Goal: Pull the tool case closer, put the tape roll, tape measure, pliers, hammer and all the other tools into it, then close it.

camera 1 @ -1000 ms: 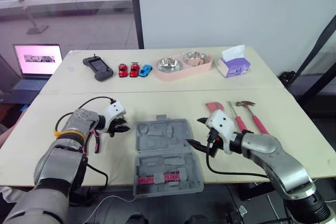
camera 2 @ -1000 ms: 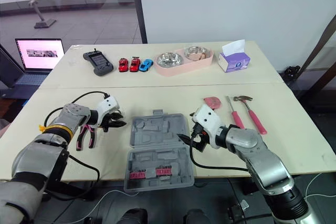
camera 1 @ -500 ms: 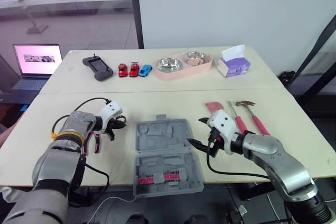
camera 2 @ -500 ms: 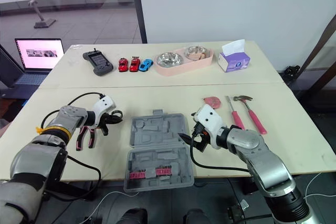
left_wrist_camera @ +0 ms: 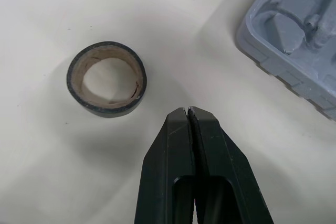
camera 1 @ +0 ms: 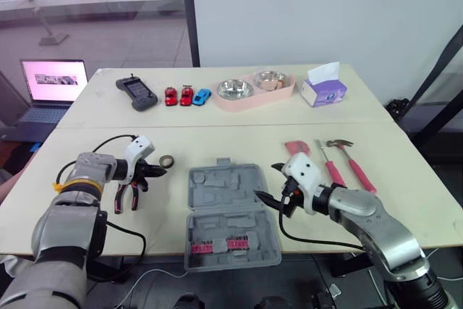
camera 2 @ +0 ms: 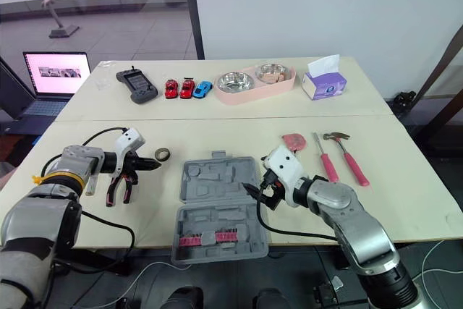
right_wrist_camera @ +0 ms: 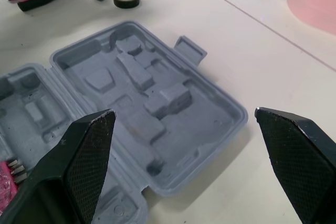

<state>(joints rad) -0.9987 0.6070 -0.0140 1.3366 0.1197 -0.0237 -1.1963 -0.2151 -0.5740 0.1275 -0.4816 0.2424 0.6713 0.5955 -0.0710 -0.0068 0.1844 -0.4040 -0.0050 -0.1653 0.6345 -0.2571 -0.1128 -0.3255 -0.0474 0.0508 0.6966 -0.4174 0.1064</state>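
Note:
The grey tool case (camera 1: 228, 215) lies open at the front middle of the table, with pink bits (camera 1: 224, 244) in its near half. A black tape roll (camera 1: 168, 160) rests on the table left of the case. My left gripper (camera 1: 155, 171) is shut and empty, its tips just short of the tape roll (left_wrist_camera: 105, 109). Pink-handled pliers (camera 1: 123, 197) lie beside that arm. My right gripper (camera 1: 268, 184) stands open at the case's right edge (right_wrist_camera: 147, 98). A pink tape measure (camera 1: 295, 147), a screwdriver (camera 1: 331, 168) and a hammer (camera 1: 351, 161) lie to the right.
Along the back of the table stand a black handheld device (camera 1: 135, 93), three toy cars (camera 1: 186, 96), a pink double bowl (camera 1: 253, 90) and a purple tissue box (camera 1: 323, 90). A laptop (camera 1: 54, 81) sits off the table's left.
My left arm has drawn back to the left, away from the case, and its fingers have shut. The tape roll now lies uncovered past its tips. The right arm has barely moved.

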